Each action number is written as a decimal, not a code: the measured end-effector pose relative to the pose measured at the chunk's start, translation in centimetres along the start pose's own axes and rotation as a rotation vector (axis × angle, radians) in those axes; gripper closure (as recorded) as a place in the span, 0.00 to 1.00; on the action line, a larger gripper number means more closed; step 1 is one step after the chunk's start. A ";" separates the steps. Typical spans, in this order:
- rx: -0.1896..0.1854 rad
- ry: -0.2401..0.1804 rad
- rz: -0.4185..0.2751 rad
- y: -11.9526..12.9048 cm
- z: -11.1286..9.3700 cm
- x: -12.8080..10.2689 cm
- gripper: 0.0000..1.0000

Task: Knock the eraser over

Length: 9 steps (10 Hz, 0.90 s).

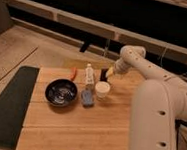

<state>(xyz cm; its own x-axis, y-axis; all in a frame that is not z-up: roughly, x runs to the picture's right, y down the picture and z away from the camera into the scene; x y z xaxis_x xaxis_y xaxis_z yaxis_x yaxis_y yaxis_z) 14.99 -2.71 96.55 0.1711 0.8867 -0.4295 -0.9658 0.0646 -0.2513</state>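
Note:
The eraser (103, 74) is a small black block standing upright near the far edge of the wooden table (81, 133), just behind the little white cup (102, 90). My gripper (110, 72) is at the end of the white arm (138, 61), right beside the eraser on its right, touching it or nearly so. A small clear bottle with a white label (89, 75) stands to the eraser's left. A light-blue flat pad (87, 98) lies in front of the bottle.
A black bowl (61, 92) sits left of the pad. A small orange-red object (73, 73) lies near the far edge. A dark mat (3, 105) borders the table's left side. My white body (157, 126) fills the right side.

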 end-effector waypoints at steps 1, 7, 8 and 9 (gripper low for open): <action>0.025 -0.004 -0.076 -0.6 -0.1 -1.0 0.35; 0.058 -0.036 -0.257 -0.6 -3.0 -4.0 0.35; 0.058 -0.036 -0.257 -0.6 -3.1 -4.0 0.35; 0.058 -0.036 -0.257 -0.6 -3.1 -4.0 0.35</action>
